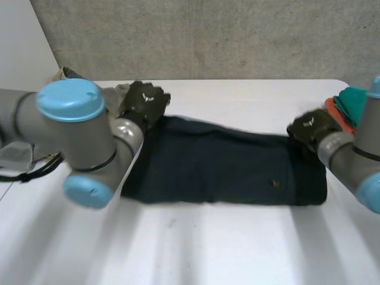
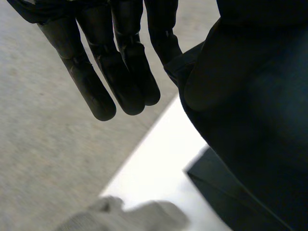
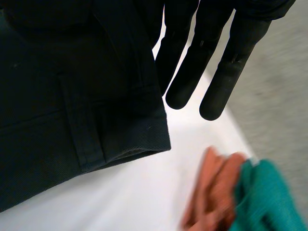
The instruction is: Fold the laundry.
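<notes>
Across the middle of the white tabletop [image 1: 196, 243], a dark garment [image 1: 219, 166], folded into one long flat band running from left to right. On its near right part, a small tan speck [image 1: 275, 183].

At the garment's far left corner, the left robot hand [image 1: 144, 101], at the end of the left arm [image 1: 77, 130], held up at the band's left end. In the left wrist view, fingers [image 2: 127, 72] straight and close together, the garment's corner clasped between thumb and forefinger. Garment edge just beside them. Past the fingertips, a heap of grey cloth [image 2: 125, 216] on the tabletop, apart from the garment.

At the garment's far right corner, the right robot hand [image 1: 309, 127]. In the right wrist view, fingers [image 3: 190, 72] straight and slightly spread above bare tabletop, holding the garment. Just beside them, a hemmed corner of the garment hanging above the tabletop, with stitched seams along its edge.

Further right, by the tabletop's right edge, an orange cloth [image 1: 332, 110] and a teal cloth [image 1: 350, 101], touching each other, both apart from the garment.
</notes>
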`<act>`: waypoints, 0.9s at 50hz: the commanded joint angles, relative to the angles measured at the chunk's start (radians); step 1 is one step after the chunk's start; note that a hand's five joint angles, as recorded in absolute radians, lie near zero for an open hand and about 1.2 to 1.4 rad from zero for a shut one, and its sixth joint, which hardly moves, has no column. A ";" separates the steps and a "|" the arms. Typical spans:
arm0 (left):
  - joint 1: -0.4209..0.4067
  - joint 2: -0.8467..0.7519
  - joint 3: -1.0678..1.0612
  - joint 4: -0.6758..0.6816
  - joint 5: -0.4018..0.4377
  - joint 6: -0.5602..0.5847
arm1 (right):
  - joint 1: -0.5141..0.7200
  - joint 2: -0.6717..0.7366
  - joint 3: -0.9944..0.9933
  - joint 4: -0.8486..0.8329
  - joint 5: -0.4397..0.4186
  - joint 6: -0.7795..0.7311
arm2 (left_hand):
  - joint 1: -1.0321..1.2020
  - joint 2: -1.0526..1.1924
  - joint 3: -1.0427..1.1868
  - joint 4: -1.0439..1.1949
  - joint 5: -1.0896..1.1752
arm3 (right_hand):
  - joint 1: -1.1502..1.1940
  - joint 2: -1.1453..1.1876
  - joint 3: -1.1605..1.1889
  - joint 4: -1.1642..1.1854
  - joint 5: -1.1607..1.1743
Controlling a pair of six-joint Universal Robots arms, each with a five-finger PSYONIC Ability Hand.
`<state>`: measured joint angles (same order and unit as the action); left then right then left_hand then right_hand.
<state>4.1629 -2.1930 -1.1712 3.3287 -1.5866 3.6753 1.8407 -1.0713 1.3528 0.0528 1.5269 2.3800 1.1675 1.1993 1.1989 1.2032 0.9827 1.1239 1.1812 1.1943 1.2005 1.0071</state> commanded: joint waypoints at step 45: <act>-0.015 -0.037 -0.061 0.261 0.048 -0.182 | -0.008 0.106 0.101 -0.125 -0.022 0.256 | -0.993 -1.025 -1.024 -1.029 -0.983 | 0.272 0.215 0.202 0.196 0.215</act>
<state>4.1485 -2.2238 -1.2352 3.5927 -1.5388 3.4920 1.8320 -0.9941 1.4405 0.0172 1.4391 2.7437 0.2083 0.2102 0.2134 0.2029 0.0502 1.0248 1.0267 1.0110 0.9960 0.8232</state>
